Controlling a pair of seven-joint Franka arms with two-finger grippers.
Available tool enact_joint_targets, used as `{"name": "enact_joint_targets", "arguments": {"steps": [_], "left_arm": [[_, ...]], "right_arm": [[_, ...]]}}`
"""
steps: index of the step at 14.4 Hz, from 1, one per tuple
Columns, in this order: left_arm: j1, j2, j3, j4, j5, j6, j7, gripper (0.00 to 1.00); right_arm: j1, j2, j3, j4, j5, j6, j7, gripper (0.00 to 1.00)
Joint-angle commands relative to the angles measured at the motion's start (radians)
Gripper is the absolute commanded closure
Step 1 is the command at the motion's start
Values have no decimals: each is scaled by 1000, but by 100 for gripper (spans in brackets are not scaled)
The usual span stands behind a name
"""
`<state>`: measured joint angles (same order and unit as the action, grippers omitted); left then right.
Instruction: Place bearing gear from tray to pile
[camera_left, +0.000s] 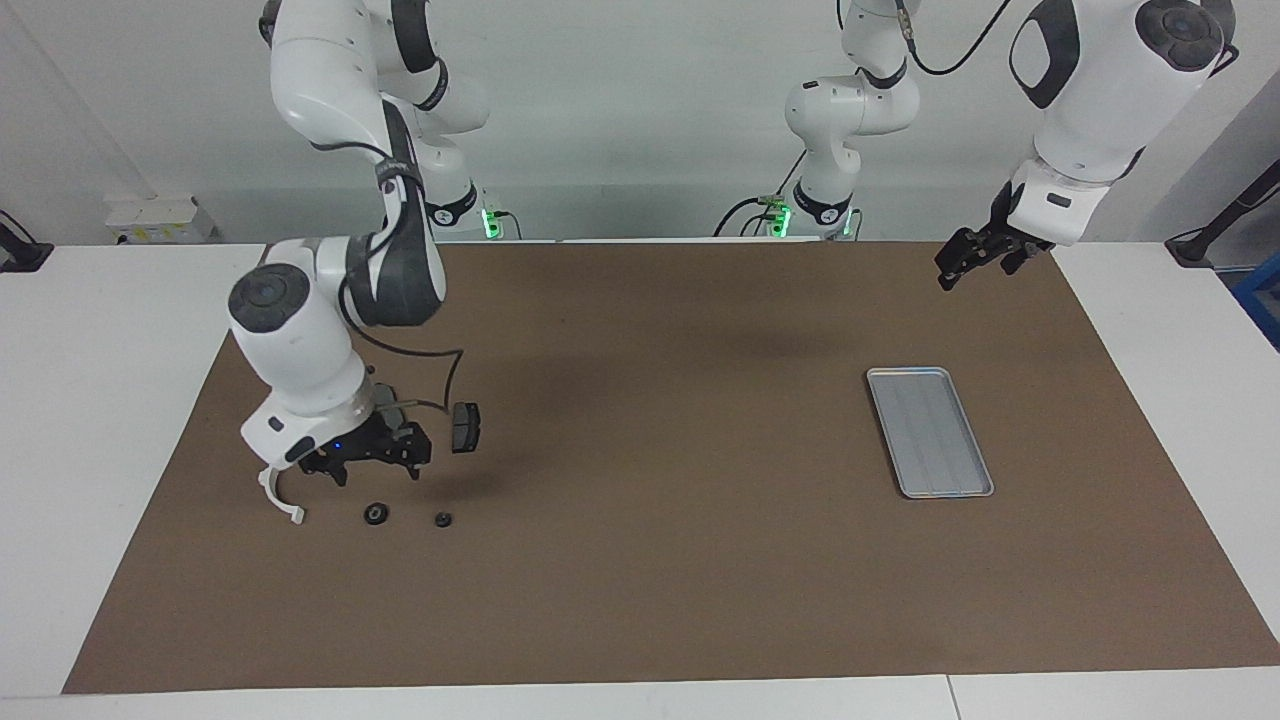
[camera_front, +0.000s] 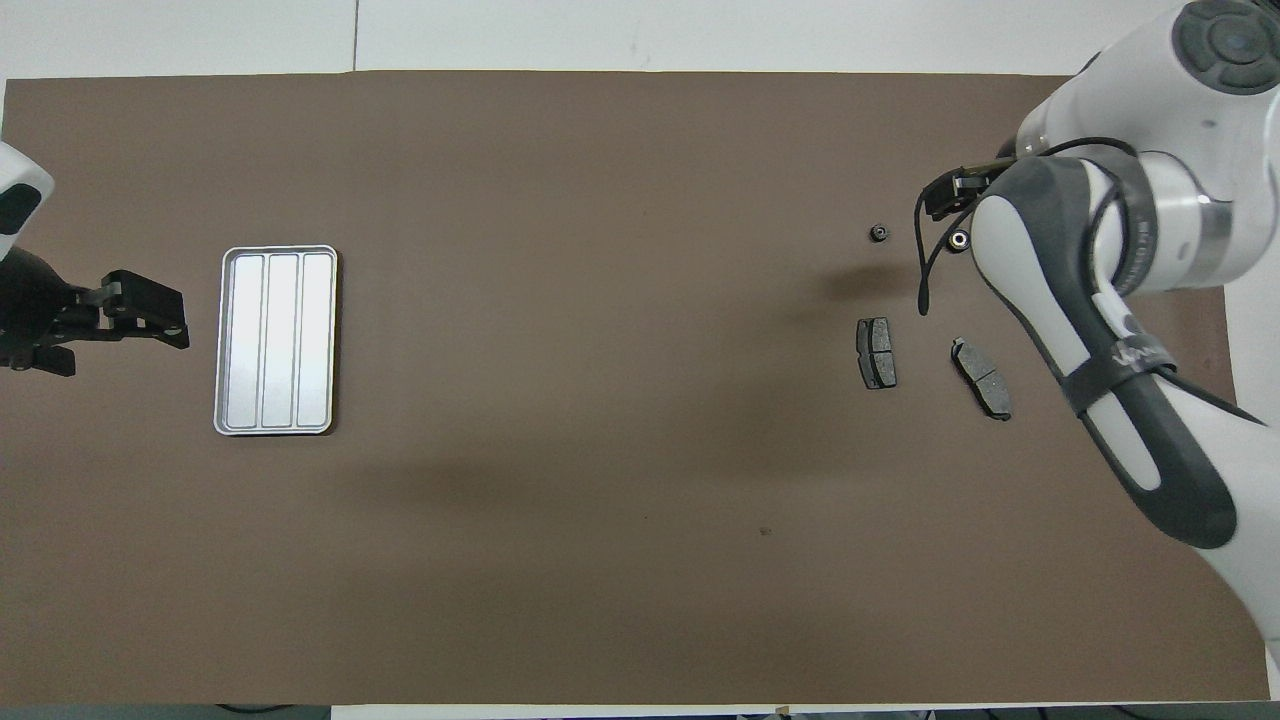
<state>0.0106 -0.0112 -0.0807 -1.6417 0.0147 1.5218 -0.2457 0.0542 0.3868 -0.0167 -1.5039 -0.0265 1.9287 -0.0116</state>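
Closest to the robots, among the loose parts, lie two dark brake pads on the brown mat (camera_left: 650, 580), well apart from the tray (camera_left: 930, 432) (camera_front: 278, 340) toward the right arm's end of the white desk (camera_left: 120, 400). The first pad (camera_left: 465, 427) (camera_front: 876, 352) is the one closer to the tray. The second pad (camera_front: 981, 377) is plain from overhead, while the facing view shows it mostly covered by the right claw.

That right claw (camera_left: 375, 472) hangs over these parts, clear of the mat, fingers spread and holding nothing. From overhead the arm covers it. Lettering on the arm's grey band cannot be read.

A white curved bracket (camera_left: 280, 497) lies beside the pads, farther from the tray than they are. Only the facing view shows it, and only its lower end, since the right arm blocks it from above.

Farthest from the robots are two small dark gears, apart from each other on the mat, about level with the tray's farther end. The first gear (camera_left: 441, 519) (camera_front: 879, 233) is closer to the tray than the second gear (camera_left: 376, 514) (camera_front: 959, 239).

The tray holds nothing, and its ribs show best from overhead.

The left claw (camera_left: 965, 262) (camera_front: 150, 315) waits in the air over the mat, toward the left arm's end from the tray, fingers spread and empty.
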Motion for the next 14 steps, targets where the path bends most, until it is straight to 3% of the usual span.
{"name": "enact_joint_targets", "arguments": {"steps": [1, 3, 6, 8, 14], "left_arm": [[8, -21, -5, -12, -10, -11, 6, 0], [8, -21, -5, -12, -10, -11, 5, 0], [8, -19, -5, -12, -10, -12, 5, 0], [8, -19, -5, -12, -10, -12, 5, 0], [8, -21, -5, -12, -10, -12, 6, 0]], "right_arm": [[-40, -201, 18, -119, 10, -78, -42, 0], [-40, -311, 18, -154, 37, -167, -41, 0], [-42, -413, 18, -145, 39, -337, -39, 0], [-33, -430, 12, -134, 40, -428, -38, 0], [-17, -430, 3, -133, 8, -415, -34, 0]]}}
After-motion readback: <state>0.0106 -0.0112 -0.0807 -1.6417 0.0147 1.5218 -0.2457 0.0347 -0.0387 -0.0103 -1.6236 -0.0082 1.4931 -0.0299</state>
